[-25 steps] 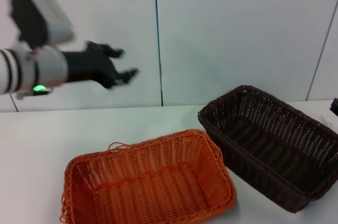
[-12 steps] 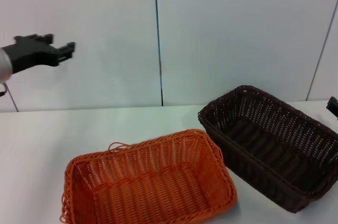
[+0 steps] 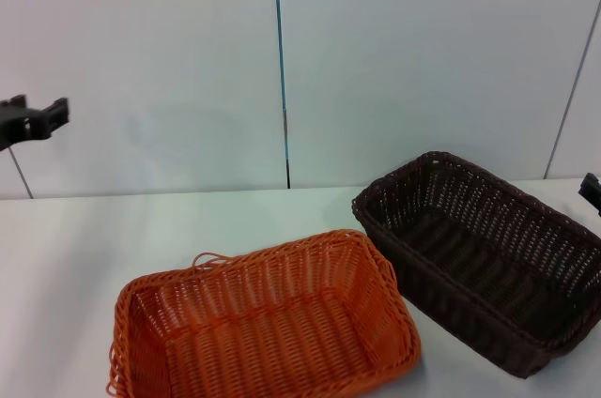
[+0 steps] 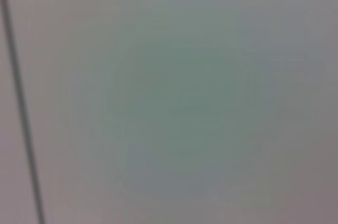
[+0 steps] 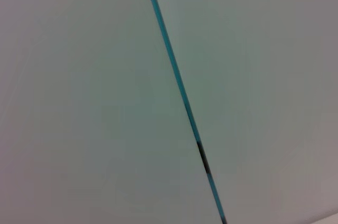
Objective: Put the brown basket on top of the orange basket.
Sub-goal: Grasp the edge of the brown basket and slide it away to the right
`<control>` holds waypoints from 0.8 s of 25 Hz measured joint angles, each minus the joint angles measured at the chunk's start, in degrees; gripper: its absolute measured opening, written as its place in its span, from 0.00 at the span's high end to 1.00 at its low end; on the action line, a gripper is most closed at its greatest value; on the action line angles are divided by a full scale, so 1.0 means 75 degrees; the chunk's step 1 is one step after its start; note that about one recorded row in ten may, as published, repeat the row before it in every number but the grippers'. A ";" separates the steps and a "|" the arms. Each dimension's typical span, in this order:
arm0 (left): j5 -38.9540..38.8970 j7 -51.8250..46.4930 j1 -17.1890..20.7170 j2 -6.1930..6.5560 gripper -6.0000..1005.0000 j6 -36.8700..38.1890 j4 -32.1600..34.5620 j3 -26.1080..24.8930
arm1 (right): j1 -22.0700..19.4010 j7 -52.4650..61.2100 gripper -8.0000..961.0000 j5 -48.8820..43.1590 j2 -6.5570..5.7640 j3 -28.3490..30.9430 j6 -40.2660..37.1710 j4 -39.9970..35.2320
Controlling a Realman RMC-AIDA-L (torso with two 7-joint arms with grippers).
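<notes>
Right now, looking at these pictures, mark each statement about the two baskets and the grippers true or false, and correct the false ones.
1. The brown basket sits on top of the orange basket. False: both stand side by side on the table.
2. The orange basket has a loose strand at its rim. True.
3. The left gripper holds the brown basket. False: it is raised at the far left, holding nothing.
4. Both baskets are empty. True.
5. The right gripper shows only at the right edge. True.
</notes>
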 joint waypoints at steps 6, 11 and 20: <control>-0.0505 0.0273 0.0458 -0.0367 0.39 -0.0871 0.0082 0.0071 | 0.0010 0.0002 0.03 0.0000 0.0007 0.0012 -0.0093 0.0005; -0.0513 -0.0067 0.0584 -0.0280 0.39 -0.0770 -0.0088 0.0157 | 0.0010 0.0005 0.03 0.0000 -0.0006 0.0010 -0.0418 0.0120; -0.0488 -0.0721 0.0596 0.0461 0.33 0.0219 -0.0959 0.0167 | -0.0150 0.0005 0.04 0.0000 0.0013 -0.0213 -0.0800 0.0534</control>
